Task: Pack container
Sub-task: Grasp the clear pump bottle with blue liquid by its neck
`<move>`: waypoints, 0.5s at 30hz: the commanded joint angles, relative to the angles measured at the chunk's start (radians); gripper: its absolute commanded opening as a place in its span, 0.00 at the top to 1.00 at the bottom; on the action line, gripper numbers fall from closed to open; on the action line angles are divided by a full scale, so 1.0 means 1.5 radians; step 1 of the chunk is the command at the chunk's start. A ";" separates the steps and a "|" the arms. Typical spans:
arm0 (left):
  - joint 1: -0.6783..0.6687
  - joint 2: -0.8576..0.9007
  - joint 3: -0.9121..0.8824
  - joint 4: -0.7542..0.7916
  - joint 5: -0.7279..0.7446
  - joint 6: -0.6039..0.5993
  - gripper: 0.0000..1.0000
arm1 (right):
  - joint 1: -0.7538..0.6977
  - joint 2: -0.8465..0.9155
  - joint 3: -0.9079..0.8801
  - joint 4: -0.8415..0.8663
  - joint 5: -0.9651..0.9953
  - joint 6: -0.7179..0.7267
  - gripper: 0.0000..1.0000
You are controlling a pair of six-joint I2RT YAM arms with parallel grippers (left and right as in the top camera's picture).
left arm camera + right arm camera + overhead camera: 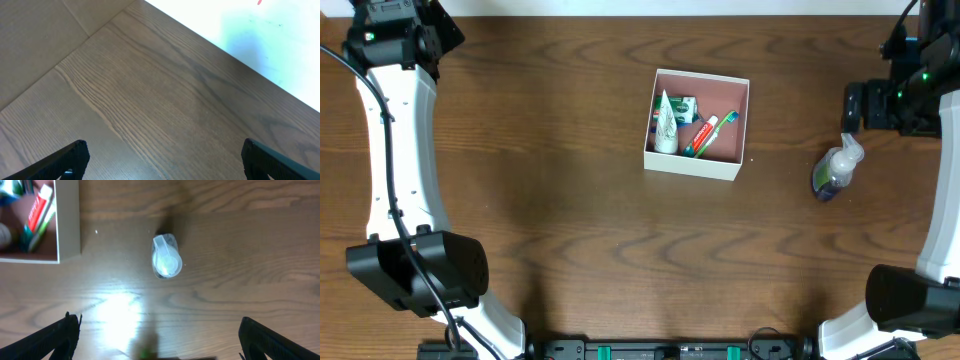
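Observation:
The container point(726, 168) is a square white box with a pink inside, at the table's middle right. In it lie a white tube point(666, 124), a green packet point(684, 107) and a red-green toothpaste with a toothbrush point(706, 135). A clear pump bottle with blue liquid point(836, 167) stands on the table right of the box; it also shows from above in the right wrist view point(165, 257). My right gripper point(160, 337) is open and empty, above the table near that bottle. My left gripper point(162, 157) is open and empty at the far left corner. The box's corner shows in the right wrist view point(67, 235).
The left arm point(395, 150) runs along the left side and the right arm point(935, 200) along the right side. The table's far edge point(210, 40) shows in the left wrist view, with a bright surface beyond it.

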 commanded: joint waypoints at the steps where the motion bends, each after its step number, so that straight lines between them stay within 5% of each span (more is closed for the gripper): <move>1: 0.001 -0.002 -0.003 0.000 -0.011 0.004 0.02 | -0.012 -0.006 -0.020 -0.001 -0.002 -0.086 0.01; 15: 0.001 -0.002 -0.003 0.000 -0.011 0.004 0.02 | -0.038 -0.002 -0.192 0.128 -0.039 -0.166 0.01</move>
